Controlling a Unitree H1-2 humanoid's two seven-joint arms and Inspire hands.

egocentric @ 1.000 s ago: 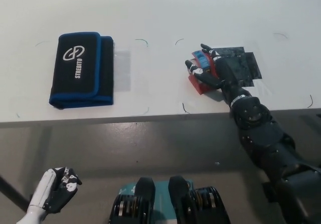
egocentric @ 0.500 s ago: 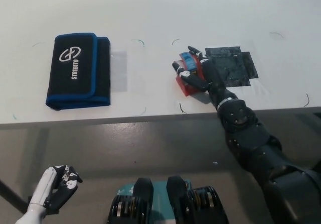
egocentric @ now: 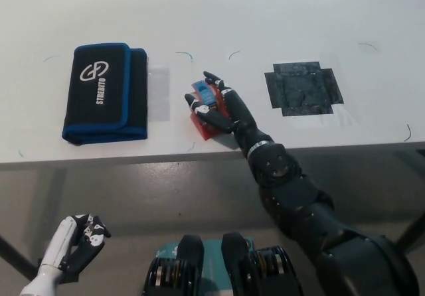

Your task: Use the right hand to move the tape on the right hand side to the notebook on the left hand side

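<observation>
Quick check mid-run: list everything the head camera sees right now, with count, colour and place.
table: one, white, fills the upper picture.
notebook: one, black with blue edging and white logo, on the table's left.
tape: one, red with a blue part, mid-table, against the open right hand.
dark patch: one, blackish cross-shaped mark, on the table's right.
right hand: one, black, open against the tape.
left hand: one, white, resting low at lower left, below the table edge.
</observation>
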